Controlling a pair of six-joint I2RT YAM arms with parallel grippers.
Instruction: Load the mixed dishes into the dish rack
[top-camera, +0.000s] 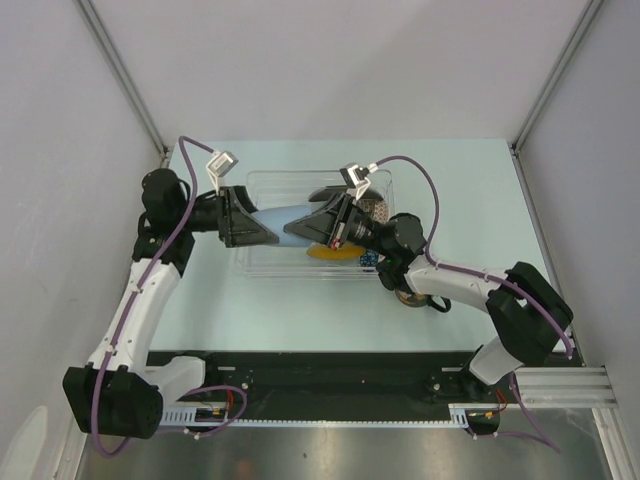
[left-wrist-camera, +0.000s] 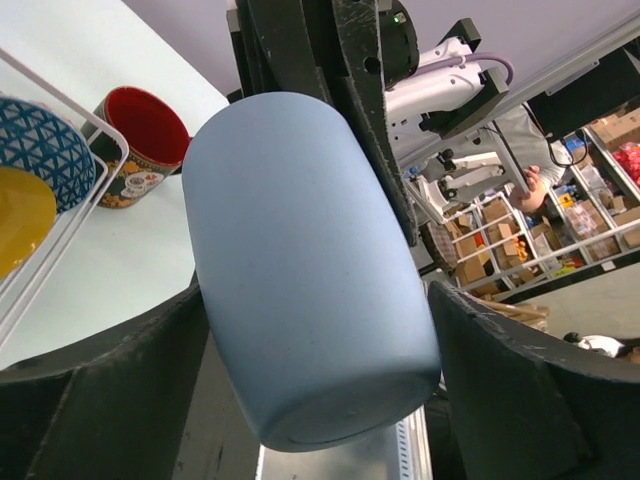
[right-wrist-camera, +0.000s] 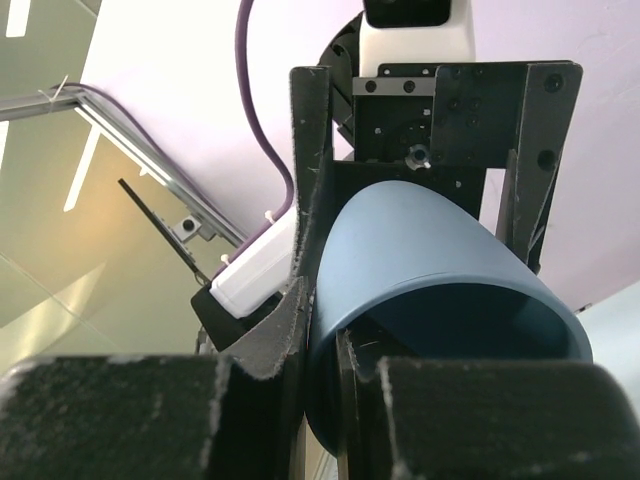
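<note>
Top external view: the small light-blue cup (top-camera: 283, 225) hangs sideways over the dish rack (top-camera: 290, 185), its long axis running arm to arm. The right tool (top-camera: 318, 225) pinches its rim wall. The left tool (top-camera: 262, 228), jaws spread, flanks its base without visibly clamping it.

Small light-blue cup (left-wrist-camera: 310, 280): matt, smooth, faintly speckled outside, with the same dull finish inside.
Red-inside dark mug (left-wrist-camera: 140, 140): glossy glaze, printed outside.
Blue patterned bowl (left-wrist-camera: 40, 150), yellow round saucer (left-wrist-camera: 15, 220): glazed, smooth.
Dish rack (top-camera: 270, 265): clear glossy plastic.
My right fingers (right-wrist-camera: 305, 250): black plastic, coarse, fuzzy-edged.
Table (top-camera: 300, 310): pale, matt.
</note>
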